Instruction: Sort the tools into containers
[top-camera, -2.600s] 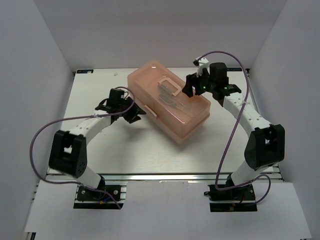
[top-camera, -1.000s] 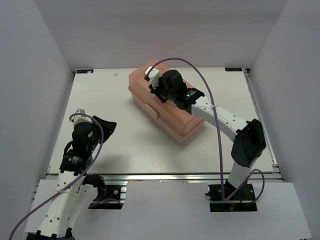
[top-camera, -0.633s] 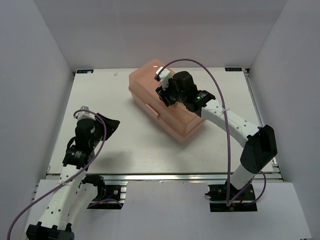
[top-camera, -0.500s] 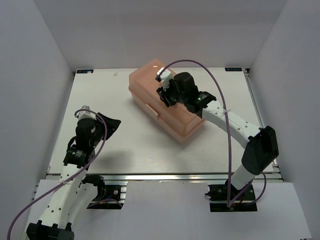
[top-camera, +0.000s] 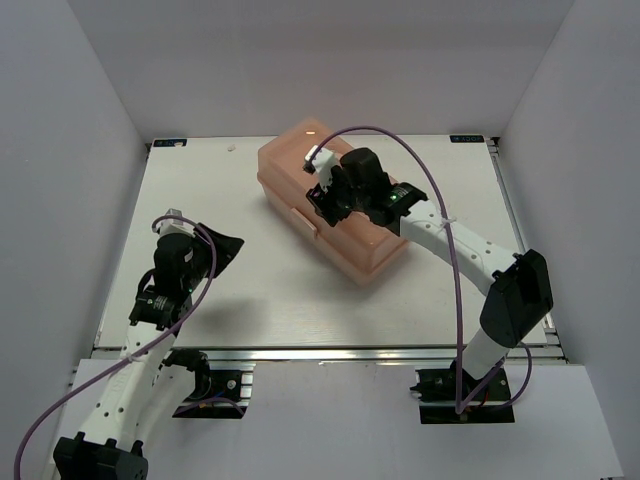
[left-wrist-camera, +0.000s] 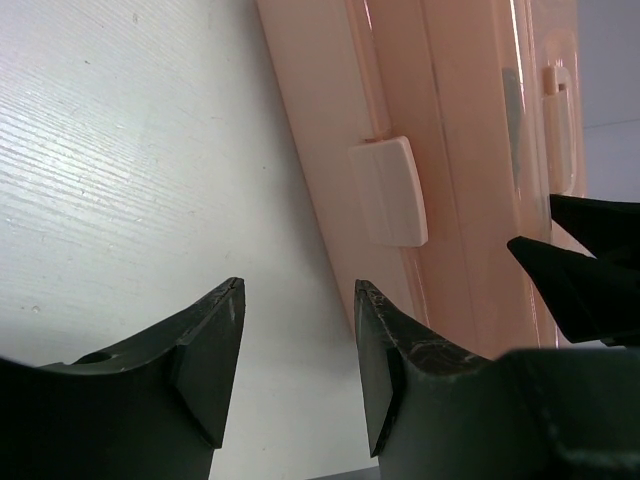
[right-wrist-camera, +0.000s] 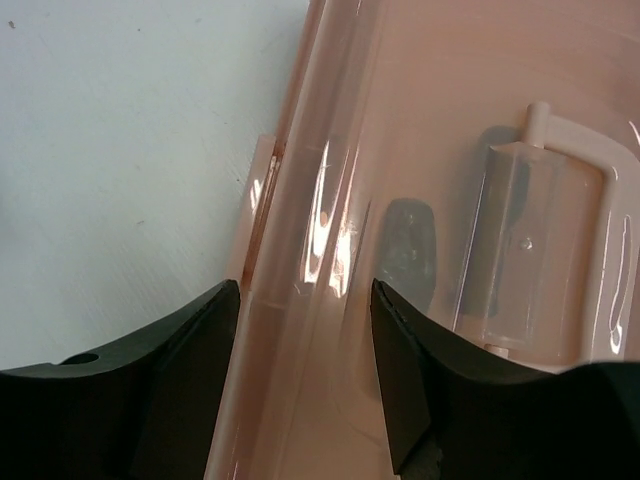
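Observation:
The salmon-pink toolbox (top-camera: 372, 252) lies closed and slantwise at the table's middle back. It also shows in the left wrist view (left-wrist-camera: 470, 150), with its front latch (left-wrist-camera: 390, 190) down. My right gripper (top-camera: 318, 196) hovers open over the lid's front-left edge (right-wrist-camera: 330, 120), beside the folded carry handle (right-wrist-camera: 560, 190), holding nothing. My left gripper (top-camera: 228, 246) is open and empty over bare table, well to the left of the box, pointing at it (left-wrist-camera: 300, 300). No tools lie in the open. A dark shape (right-wrist-camera: 408, 240) shows dimly through the lid.
White walls enclose the table (top-camera: 250, 290) on three sides. The right arm's purple cable (top-camera: 440, 230) arches over the box. The right gripper's black fingertips (left-wrist-camera: 580, 270) show in the left wrist view, above the lid.
My left arm has drawn back from the toolbox's left side to the near left. My right gripper has moved from the box's right end across the lid to its front-left edge.

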